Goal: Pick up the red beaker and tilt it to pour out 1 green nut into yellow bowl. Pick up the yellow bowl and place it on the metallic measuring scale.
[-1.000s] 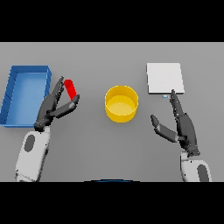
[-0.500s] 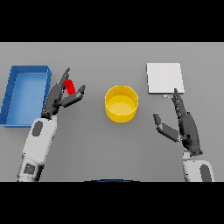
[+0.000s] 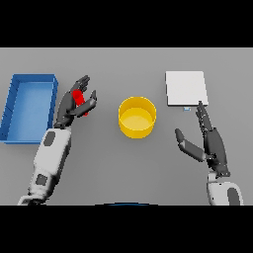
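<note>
The red beaker [image 3: 78, 98] stands on the table left of the yellow bowl [image 3: 137, 116]. My left hand [image 3: 73, 104] is right at the beaker, with fingers stretched up behind it and the thumb reaching across its front; the fingers are still fairly straight. No nut can be made out in the beaker or in the bowl. The metallic measuring scale [image 3: 185, 88] lies flat at the back right. My right hand [image 3: 209, 142] hovers open just in front of the scale, to the right of the bowl, holding nothing.
A blue bin [image 3: 29, 106] sits at the far left, close beside my left hand and forearm. The grey table [image 3: 128, 168] spreads out in front of the bowl.
My left hand has moved forward and to the right, and its fingers and thumb now bracket the red beaker. The right hand has barely shifted.
</note>
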### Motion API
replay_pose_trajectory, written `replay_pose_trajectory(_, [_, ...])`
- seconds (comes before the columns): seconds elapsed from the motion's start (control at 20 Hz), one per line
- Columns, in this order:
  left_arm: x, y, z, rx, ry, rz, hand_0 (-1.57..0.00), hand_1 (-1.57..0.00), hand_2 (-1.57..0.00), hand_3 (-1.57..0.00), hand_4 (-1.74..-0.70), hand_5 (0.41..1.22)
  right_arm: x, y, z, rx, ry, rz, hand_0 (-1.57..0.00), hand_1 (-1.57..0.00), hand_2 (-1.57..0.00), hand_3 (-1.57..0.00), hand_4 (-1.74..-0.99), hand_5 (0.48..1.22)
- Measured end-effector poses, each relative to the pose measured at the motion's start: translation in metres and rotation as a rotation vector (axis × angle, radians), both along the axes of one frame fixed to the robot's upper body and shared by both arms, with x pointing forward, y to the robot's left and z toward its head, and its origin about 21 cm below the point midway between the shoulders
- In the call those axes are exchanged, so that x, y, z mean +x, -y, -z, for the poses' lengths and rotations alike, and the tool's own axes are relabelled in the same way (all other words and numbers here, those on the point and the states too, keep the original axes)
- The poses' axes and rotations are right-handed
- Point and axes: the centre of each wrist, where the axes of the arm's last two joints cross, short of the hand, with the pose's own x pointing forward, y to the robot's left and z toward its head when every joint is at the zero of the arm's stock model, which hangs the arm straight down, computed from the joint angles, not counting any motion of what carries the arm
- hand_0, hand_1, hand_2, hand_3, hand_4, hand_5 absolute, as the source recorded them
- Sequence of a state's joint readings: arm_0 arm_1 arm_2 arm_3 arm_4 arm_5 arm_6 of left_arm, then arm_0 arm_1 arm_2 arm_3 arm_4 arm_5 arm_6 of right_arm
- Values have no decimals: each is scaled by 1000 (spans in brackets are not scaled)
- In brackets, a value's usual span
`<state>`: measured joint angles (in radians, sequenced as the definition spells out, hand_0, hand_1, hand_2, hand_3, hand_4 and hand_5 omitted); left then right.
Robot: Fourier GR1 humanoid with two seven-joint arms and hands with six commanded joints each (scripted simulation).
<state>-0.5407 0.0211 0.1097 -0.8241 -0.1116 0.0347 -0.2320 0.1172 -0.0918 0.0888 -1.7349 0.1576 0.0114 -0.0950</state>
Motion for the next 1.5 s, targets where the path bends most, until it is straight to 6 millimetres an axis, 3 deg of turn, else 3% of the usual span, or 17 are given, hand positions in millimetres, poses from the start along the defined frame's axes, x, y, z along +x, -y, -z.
replay_pose_trajectory(0.1, [3, 8, 0, 23, 6, -38, -755, -783, -844, -884, -1519, 999, 3, -1, 0, 0, -5, 2, 1, 1, 1, 1, -1239, 648])
replay_pose_trajectory(0.2, [3, 9, 0, 93, 38, -36, -1049, -1067, -1106, -1058, -1589, 1079, 1, -4, 1, 4, -8, -1, 1, 1, 1, 1, -1239, 648])
replay_pose_trajectory(0.3, [2, 10, 2, 107, 66, -18, -1237, -1248, -1273, -1154, -1636, 1130, -2, -3, -2, -1, 4, 1, 1, 1, 1, 1, -1242, 650])
replay_pose_trajectory(0.45, [3, 11, 0, 102, 45, -16, -1400, -1406, -1419, -1357, -1542, 1174, 0, -7, -2, 13, -1, -6, 1, 1, 1, 1, -1255, 644])
replay_pose_trajectory(0.65, [7, 9, -12, -3, 51, -8, -1501, -1503, -1509, -1484, -1660, 1150, 0, -6, 2, 4, -13, 1, 1, 1, 1, 1, -1246, 644])
replay_pose_trajectory(0.95, [12, 2, -42, -47, 120, 45, -1553, -1553, -1555, -1548, -1720, 1131, -2, -1, 3, -7, 3, -2, 1, 1, 1, 1, -1226, 650])
replay_pose_trajectory(1.05, [14, 4, -54, 1, 145, 64, -1556, -1557, -1558, -1553, -1724, 1132, 1, -3, 2, -22, 21, -5, 1, 1, 1, 1, -1219, 656])
replay_pose_trajectory(1.3, [12, 13, -62, 99, 149, 101, -1559, -1560, -1561, -1556, -1727, 1138, -1, -1, 4, -46, 32, 2, 1, 1, 1, 1, -1213, 662])
replay_pose_trajectory(1.5, [16, 16, -85, 333, 177, 163, -1566, -1566, -1567, -1565, -1735, 1120, -1, -3, 5, -58, 23, 1, 1, 1, 1, 1, -1194, 658])
